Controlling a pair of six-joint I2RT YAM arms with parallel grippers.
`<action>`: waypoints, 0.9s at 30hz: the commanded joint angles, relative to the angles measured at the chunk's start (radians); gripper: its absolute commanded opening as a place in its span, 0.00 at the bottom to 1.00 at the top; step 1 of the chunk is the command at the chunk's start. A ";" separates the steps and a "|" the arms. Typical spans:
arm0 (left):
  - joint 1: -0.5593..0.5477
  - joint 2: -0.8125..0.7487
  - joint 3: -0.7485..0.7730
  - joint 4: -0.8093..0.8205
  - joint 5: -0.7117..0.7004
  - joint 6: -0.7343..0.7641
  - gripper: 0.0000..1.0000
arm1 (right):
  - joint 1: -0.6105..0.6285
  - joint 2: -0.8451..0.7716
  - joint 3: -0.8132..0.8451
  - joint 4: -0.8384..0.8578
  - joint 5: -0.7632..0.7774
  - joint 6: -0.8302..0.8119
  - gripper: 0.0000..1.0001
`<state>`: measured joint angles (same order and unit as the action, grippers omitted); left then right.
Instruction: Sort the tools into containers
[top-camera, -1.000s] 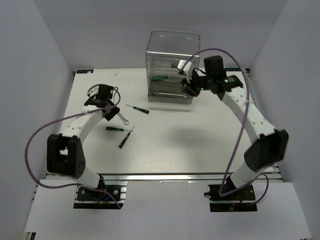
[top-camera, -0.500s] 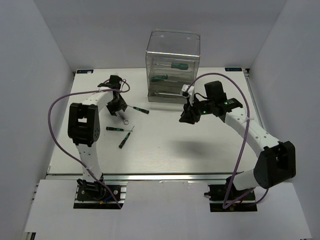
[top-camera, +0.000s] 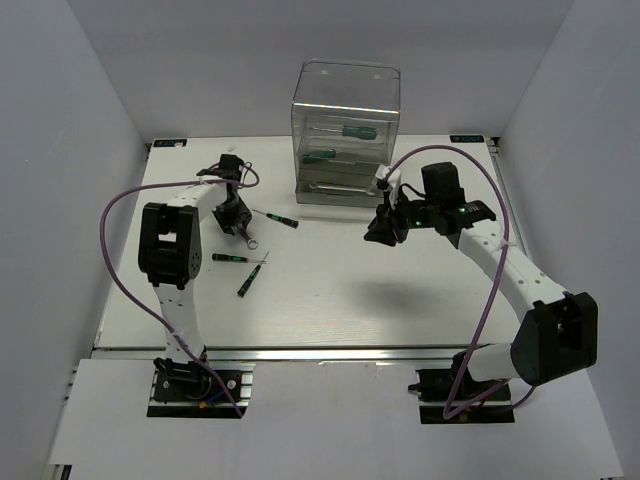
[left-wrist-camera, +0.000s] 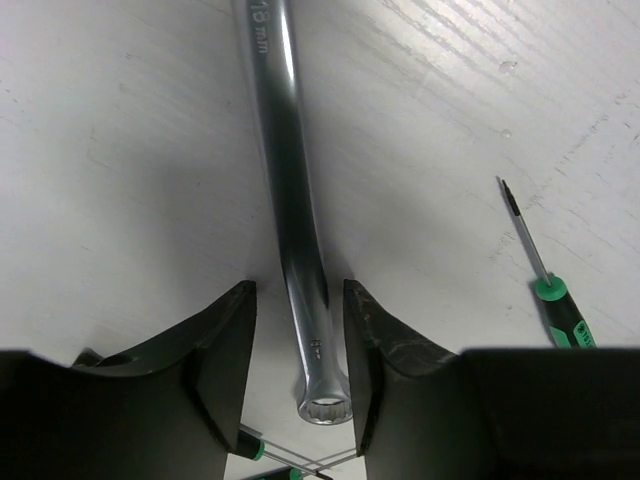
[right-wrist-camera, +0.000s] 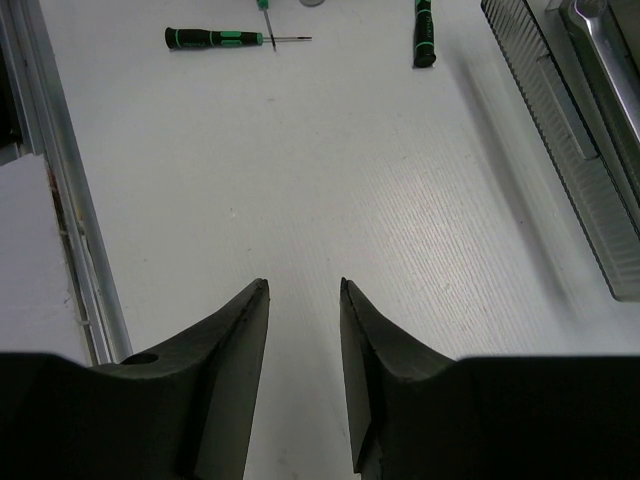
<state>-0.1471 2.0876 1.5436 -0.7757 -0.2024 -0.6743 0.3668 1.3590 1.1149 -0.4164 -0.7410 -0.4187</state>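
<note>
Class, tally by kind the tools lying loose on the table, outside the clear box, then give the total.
Screwdrivers: 3 (far screwdriver, left screwdriver, near screwdriver)
Wrenches: 1 (silver wrench)
Total: 4

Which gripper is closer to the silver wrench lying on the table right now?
Left. The left gripper straddles the slim silver wrench, with an open finger either side of its shaft. The right gripper hovers open over the white table near the tall transparent drawer box, well away.
</note>
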 joint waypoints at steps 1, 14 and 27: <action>0.014 -0.001 -0.063 0.048 0.020 -0.027 0.49 | -0.012 -0.023 -0.001 0.024 -0.038 0.020 0.40; 0.018 0.048 -0.082 -0.008 -0.014 -0.033 0.38 | -0.035 -0.037 -0.015 0.024 -0.049 0.026 0.40; 0.018 -0.089 -0.135 0.091 0.020 0.016 0.00 | -0.039 -0.052 -0.026 0.025 -0.058 0.031 0.40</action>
<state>-0.1333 2.0296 1.4525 -0.6945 -0.2161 -0.6941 0.3340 1.3464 1.0966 -0.4149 -0.7704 -0.3985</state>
